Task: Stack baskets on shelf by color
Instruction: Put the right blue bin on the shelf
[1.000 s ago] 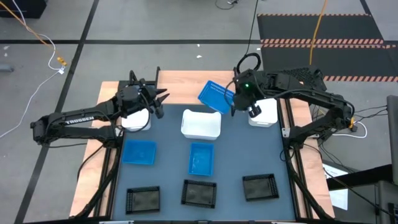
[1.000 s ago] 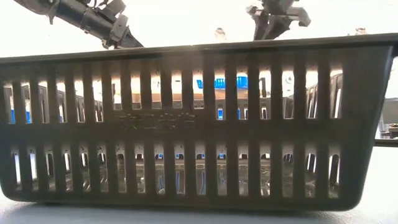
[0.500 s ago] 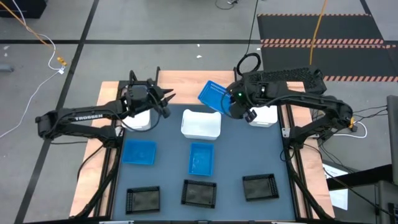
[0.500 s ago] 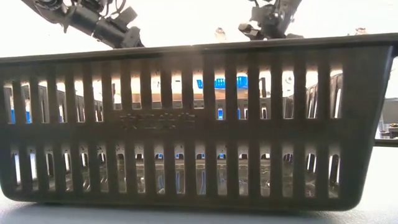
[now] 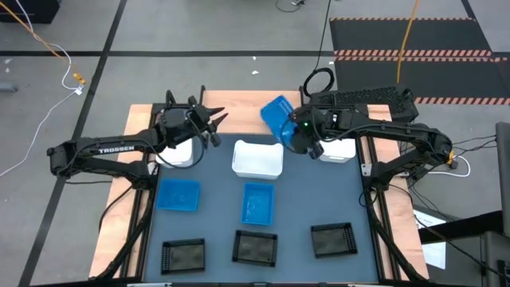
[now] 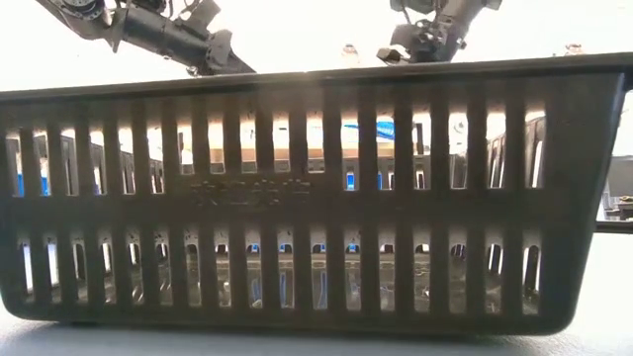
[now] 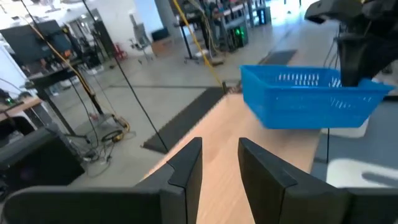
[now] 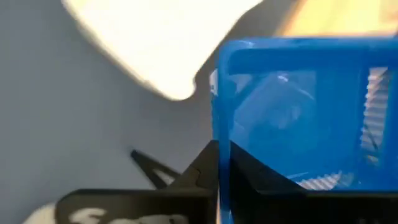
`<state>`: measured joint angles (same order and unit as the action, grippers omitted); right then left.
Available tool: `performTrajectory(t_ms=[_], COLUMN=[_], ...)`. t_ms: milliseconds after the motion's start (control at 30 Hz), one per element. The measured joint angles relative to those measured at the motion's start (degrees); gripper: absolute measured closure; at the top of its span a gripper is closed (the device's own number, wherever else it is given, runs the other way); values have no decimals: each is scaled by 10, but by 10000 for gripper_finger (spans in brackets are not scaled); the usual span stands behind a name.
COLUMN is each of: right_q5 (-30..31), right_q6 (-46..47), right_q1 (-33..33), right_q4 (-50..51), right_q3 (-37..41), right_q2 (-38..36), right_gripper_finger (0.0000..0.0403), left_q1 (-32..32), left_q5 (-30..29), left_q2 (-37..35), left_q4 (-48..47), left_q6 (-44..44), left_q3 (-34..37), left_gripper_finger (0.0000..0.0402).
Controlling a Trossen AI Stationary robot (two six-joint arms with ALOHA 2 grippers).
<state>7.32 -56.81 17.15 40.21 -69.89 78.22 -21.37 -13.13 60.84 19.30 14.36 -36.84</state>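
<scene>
One blue basket [image 5: 276, 116] | wall pinched in right end effector [image 5: 292, 135] | over shelf [image 5: 231, 104]

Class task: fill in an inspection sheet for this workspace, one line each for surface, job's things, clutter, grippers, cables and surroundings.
Surface: dark blue-grey table mat in front of a light-wood shelf top.
Job's things: bright blue plastic basket tilted over the shelf; two more blue ones, three white bins and three black mesh bins lower down.
Clutter: nothing seen.
Grippers: right gripper shut on the blue basket's rim; left gripper over the shelf, jaws apart, empty.
Cables: white cable and yellow cable on the floor.
Surroundings: grey floor, black floor mat.
</scene>
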Motion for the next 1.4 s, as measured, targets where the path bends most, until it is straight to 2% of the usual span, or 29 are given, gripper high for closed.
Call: performTrajectory(t_ms=[200,333,433,533,833,1167,1267,1400], right_q5=[11,71,74,74,75,75,75,74], right_q6=[219,311,321,323,363,402,410,407], right_q1=[11,21,22,13,9,9,10,12], right_q4=[-97,-13,38,62,64,54,58,64], right_q3=[-33,-109,-146,-148,-144,-143,-143,-143], right_q2=[19,74,98,99,106,115,115,115], right_gripper_finger=[399,400,401,401,399,389,369,329], left_q1=[0,0,0,0,-15,-16,-16,-16], left_q5=[0,0,0,0,0,0,-8,-25], left_q2=[0,4,16,29,59,2,-24,-68], left_q4=[15,49,75,85,92,89,81,52], left_q6=[-1,-14,-30,-29,3,67,108,106], left_q3=[0,0,0,0,0,0,0,0], left_gripper_finger=[295,295,295,295,295,295,295,295])
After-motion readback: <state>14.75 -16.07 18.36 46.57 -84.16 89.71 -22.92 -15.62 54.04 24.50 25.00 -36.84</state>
